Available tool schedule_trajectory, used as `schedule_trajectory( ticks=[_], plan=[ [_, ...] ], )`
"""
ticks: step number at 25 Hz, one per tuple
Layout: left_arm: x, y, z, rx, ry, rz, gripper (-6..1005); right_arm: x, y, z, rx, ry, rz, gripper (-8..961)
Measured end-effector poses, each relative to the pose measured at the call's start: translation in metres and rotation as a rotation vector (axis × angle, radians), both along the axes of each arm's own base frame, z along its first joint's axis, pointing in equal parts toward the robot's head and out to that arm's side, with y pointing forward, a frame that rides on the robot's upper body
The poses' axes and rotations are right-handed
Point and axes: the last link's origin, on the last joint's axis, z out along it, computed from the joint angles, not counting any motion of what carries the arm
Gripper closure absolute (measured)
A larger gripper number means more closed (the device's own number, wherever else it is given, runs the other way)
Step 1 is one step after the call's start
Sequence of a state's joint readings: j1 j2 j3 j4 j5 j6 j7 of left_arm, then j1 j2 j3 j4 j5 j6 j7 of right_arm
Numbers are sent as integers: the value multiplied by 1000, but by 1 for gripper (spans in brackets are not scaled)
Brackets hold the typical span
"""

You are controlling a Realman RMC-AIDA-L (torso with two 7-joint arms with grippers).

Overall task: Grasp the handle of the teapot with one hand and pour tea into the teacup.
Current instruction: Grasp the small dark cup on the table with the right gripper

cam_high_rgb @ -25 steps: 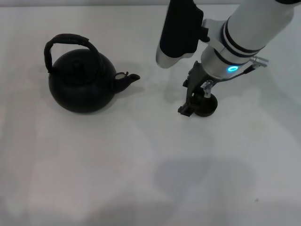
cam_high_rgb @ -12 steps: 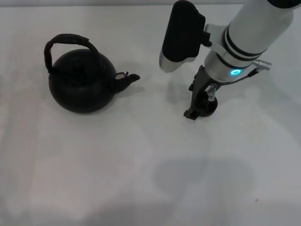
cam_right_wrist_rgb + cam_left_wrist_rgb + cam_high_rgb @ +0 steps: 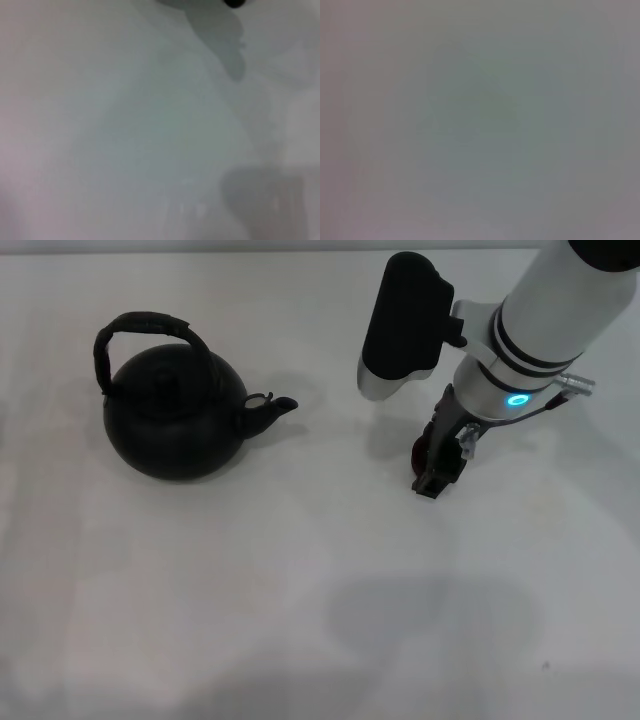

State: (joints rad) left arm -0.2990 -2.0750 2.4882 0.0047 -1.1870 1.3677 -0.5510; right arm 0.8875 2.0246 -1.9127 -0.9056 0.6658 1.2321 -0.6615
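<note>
Right gripper [image 3: 437,462] at the teacup [image 3: 424,453], right side of tabletop [image 3: 300,590]; grip undeterminable. Teapot [image 3: 175,420] sits left, untouched.

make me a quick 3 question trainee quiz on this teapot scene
1. True or false: the handle stands upright over the teapot.
2. The spout points toward: A) the right end effector, B) the table's left edge.
3. Fill in: the teacup is mostly hidden behind the right ____.

Key: 1 true; 2 A; 3 end effector.
</note>
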Motion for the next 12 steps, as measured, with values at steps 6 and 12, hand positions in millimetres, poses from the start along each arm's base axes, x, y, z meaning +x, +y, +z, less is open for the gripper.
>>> schedule_trajectory(
  ticks=[6,12],
  plan=[
    [0,0,0,0,-2,-1,306,3,-2,2,1,-1,-16,208],
    [2,3,0,1,-2,-8,305,3,-2,5,-1,-4,-31,211]
  ],
)
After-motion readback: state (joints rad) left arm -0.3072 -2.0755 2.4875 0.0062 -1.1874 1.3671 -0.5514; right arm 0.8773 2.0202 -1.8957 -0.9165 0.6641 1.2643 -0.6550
